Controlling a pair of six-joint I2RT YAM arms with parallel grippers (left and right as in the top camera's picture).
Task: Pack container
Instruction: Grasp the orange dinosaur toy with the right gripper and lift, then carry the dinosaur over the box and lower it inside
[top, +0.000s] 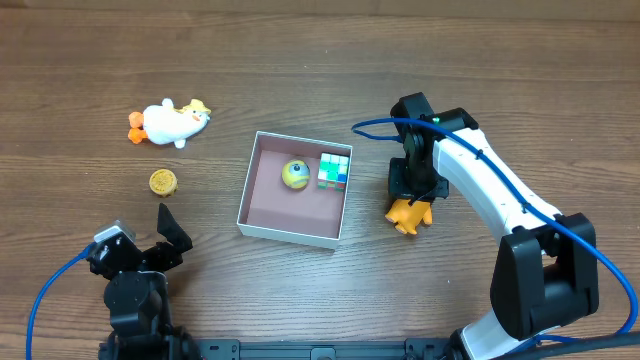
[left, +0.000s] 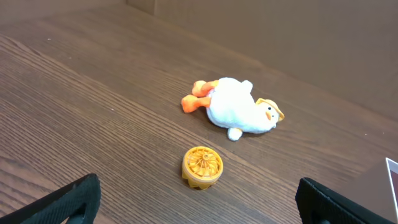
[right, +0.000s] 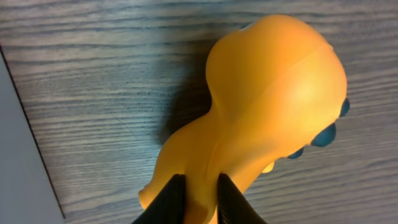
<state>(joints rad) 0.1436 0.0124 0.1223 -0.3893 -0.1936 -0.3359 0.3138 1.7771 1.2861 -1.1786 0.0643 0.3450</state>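
Overhead, the container (top: 284, 233) sits at mid-counter (top: 520, 70) with its pinkish floor showing. A yellow ball (top: 295, 174) and a multicoloured cube (top: 334, 170) lie side by side along its far wall. Just beside the box on its right, my right pincer (top: 412, 200) is down on an orange rubber toy (top: 410, 216) that lies on the wood outside the container.

The right wrist view shows the grip up close: the two dark fingertips (right: 175, 198) stand narrow, pinching the toy's (right: 267, 106) thin end, with its bulbous end resting on the counter.

My left pincer (top: 140, 232) waits at the near left edge, its jaws spread wide and holding nothing. Ahead of it in the left wrist view lie an orange ridged disc (left: 202, 166) and, farther off, a white plush duck (left: 239, 112) on its side, both well apart from the container.
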